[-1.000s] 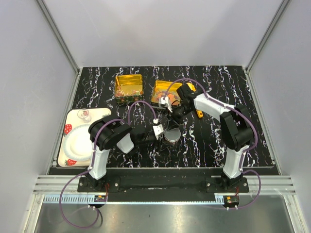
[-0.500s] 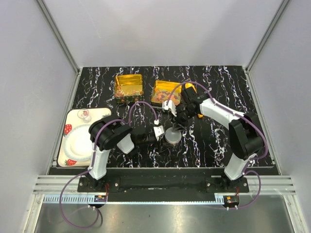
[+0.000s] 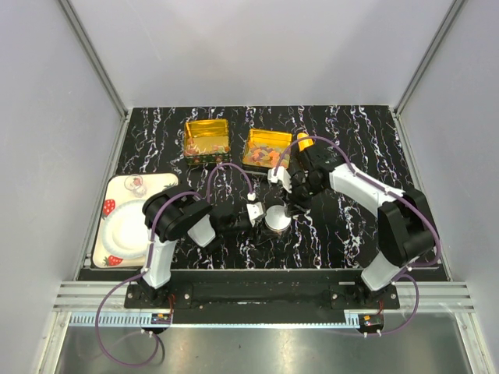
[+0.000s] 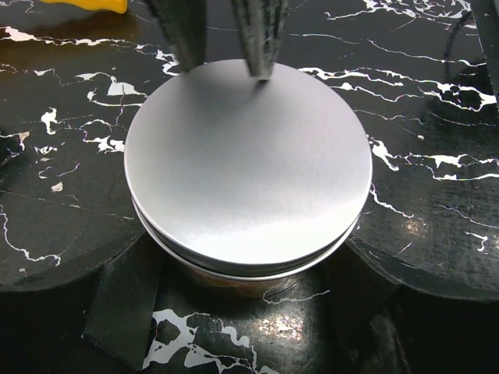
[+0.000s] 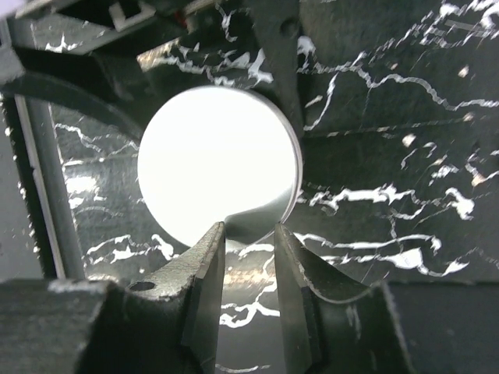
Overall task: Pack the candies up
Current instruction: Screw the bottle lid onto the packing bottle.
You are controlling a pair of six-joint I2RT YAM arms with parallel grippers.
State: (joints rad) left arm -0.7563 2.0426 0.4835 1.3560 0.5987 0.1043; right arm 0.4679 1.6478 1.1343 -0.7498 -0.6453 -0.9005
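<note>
The candies (image 3: 266, 148) are small multicoloured pieces heaped in the right gold tin (image 3: 254, 158); a few more lie in the left gold tin (image 3: 206, 139). A round jar (image 3: 277, 223) with a flat silver lid (image 4: 248, 167) stands on the black marbled table, and orange contents show just under the lid's rim. My left gripper (image 3: 265, 218) is closed on the jar from the left, its jaws wide on either side. My right gripper (image 5: 248, 227) is over the lid's far edge. Its fingertips (image 4: 259, 43) rest on the lid, a narrow empty gap between them.
A yellow-orange scoop (image 3: 302, 142) lies beside the right tin, partly behind my right arm. A strawberry-patterned plate (image 3: 125, 234) with a small clear cup (image 3: 137, 185) sits at the table's left edge. Grey walls enclose the table on three sides.
My right gripper has shifted a little to the right at the jar, and its tips are now on the lid. The left gripper and jar have stayed put.
</note>
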